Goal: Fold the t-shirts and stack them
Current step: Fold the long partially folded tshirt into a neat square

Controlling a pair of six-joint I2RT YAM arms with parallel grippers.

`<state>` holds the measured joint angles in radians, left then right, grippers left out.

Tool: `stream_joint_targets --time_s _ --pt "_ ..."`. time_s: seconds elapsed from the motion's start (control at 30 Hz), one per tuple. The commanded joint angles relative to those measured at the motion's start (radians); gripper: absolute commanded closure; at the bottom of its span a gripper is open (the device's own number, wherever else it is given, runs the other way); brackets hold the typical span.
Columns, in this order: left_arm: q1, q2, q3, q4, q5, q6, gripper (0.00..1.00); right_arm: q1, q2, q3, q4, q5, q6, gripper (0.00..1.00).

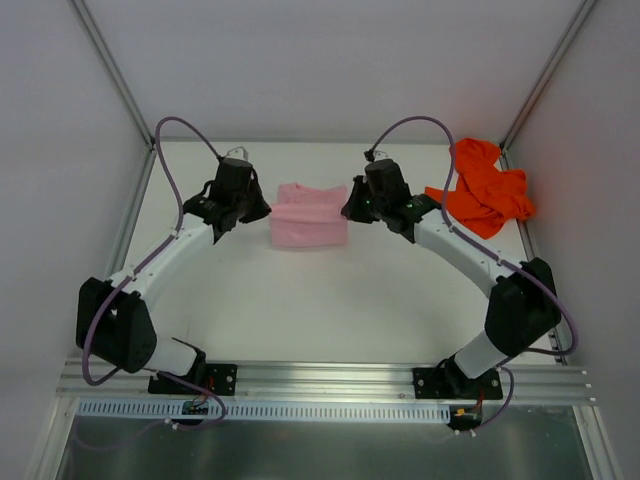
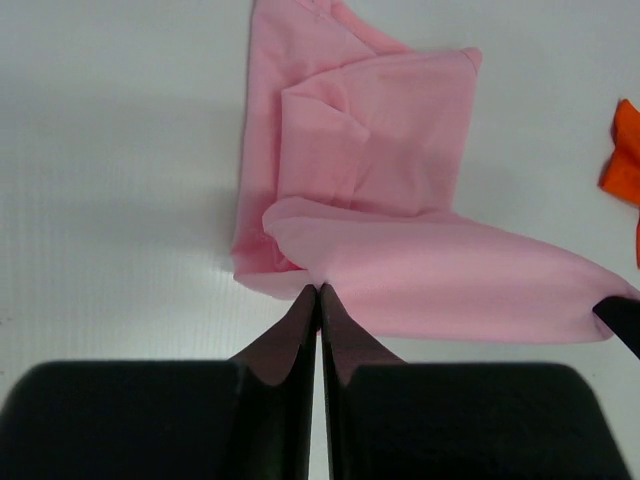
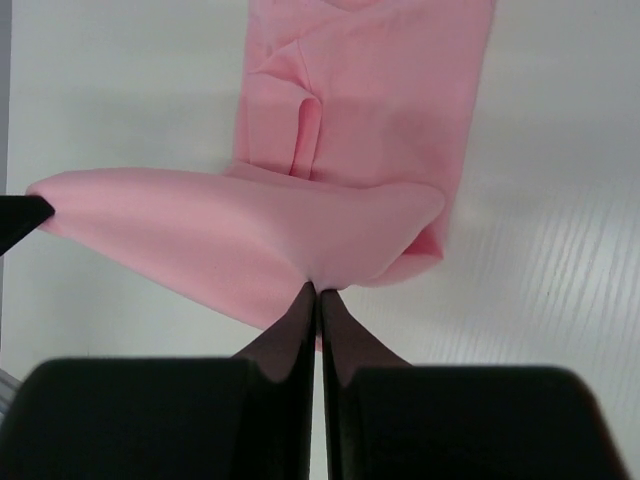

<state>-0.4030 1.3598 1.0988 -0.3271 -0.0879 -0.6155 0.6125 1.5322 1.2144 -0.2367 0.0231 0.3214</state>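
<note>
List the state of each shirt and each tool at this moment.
pink t-shirt: partly folded, one edge pinched at both ends and held up.
orange-red t-shirt: crumpled, unfolded, lying apart at the far right.
left tool: shut on the pink t-shirt.
right tool: shut on the pink t-shirt.

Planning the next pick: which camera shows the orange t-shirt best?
Top external: the whole orange t-shirt shows, crumpled at the far right corner of the table. Left wrist catches only a scrap at its right edge; right wrist shows none of it.
</note>
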Motion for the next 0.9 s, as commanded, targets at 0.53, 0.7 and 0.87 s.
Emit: stream_joint_targets --time_s 0.53,0.7,0.87 --pt "0.104 0.476 0.404 0.048 0.065 0.068 1.0 -0.148 0.394 0.367 0.062 -0.164 -0.085 0.99" --pt "0.115 0.542 0.45 0.063 0.063 0.069 1.0 -0.155 0.459 0.408 0.07 -0.167 -0.091 0.99" --pt "0.144 0.628 0.53 0.054 0.086 0.079 1.0 -0.165 0.517 0.456 0.066 -0.163 -0.104 0.99"
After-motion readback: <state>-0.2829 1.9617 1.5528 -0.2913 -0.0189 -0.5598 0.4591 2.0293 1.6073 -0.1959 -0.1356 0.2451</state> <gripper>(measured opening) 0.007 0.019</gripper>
